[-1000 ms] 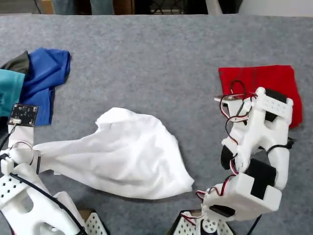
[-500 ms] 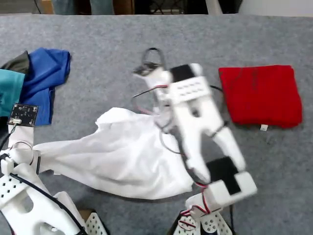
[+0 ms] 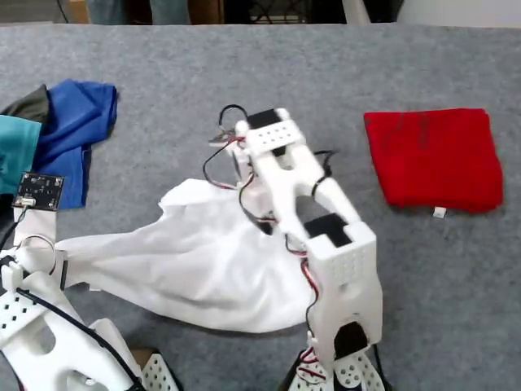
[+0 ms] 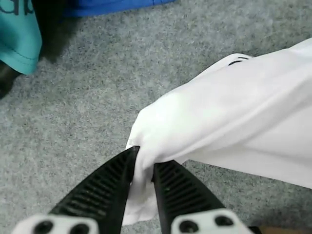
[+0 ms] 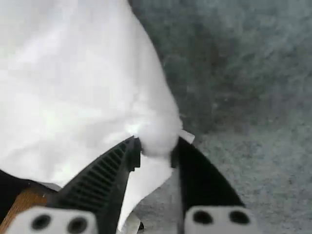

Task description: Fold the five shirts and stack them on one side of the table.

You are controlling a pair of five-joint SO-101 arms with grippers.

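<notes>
A crumpled white shirt (image 3: 195, 261) lies across the middle front of the grey table (image 3: 342, 73). My left gripper (image 4: 145, 157) is shut on its bunched left end (image 4: 161, 122), low at the front left (image 3: 61, 265). My right arm (image 3: 309, 204) stretches from the front over the shirt's right part. In the right wrist view my right gripper (image 5: 155, 147) holds a fold of white cloth (image 5: 87, 78) between its fingers, at the shirt's edge beside bare table. A folded red shirt (image 3: 435, 159) rests at the right.
A blue shirt (image 3: 73, 134), a teal shirt (image 3: 16, 151) and a dark shirt (image 3: 28, 102) are heaped at the left edge. Teal cloth (image 4: 19, 29) lies close to my left gripper. The far edge of the table is bare grey felt.
My right arm swung from beside the red shirt leftward over the white shirt. My left arm and its hold have not moved.
</notes>
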